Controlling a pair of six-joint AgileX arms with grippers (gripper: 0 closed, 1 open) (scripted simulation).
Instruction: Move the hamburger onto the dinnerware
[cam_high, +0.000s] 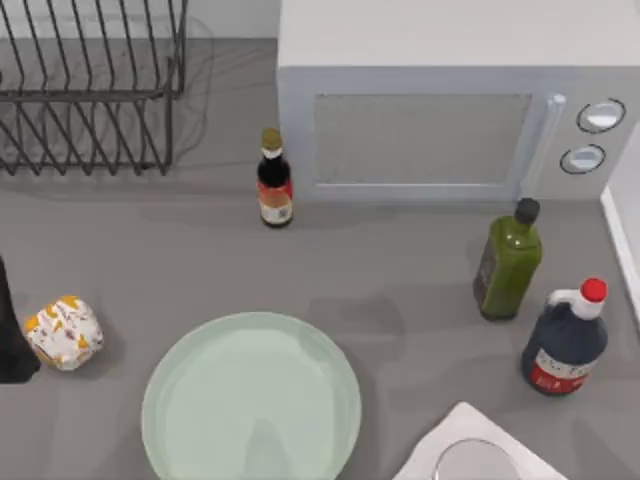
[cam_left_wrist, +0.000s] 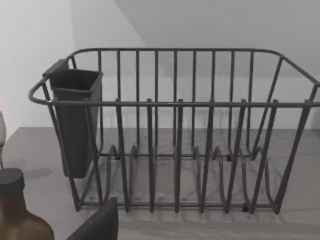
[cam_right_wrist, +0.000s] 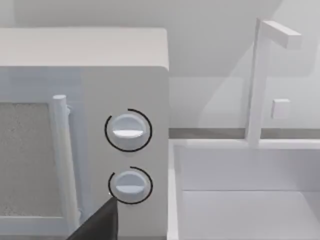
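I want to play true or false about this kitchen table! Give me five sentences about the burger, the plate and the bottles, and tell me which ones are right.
1. The hamburger lies on the table, left of the plate. True.
2. The plate already has food on it. False: its surface is bare.
3. The red-capped bottle stands at the table's right side, near the green bottle. True.
4. The dish rack is full of dishes. False: its slots hold nothing.
5. The microwave door hangs open. False: it is closed.
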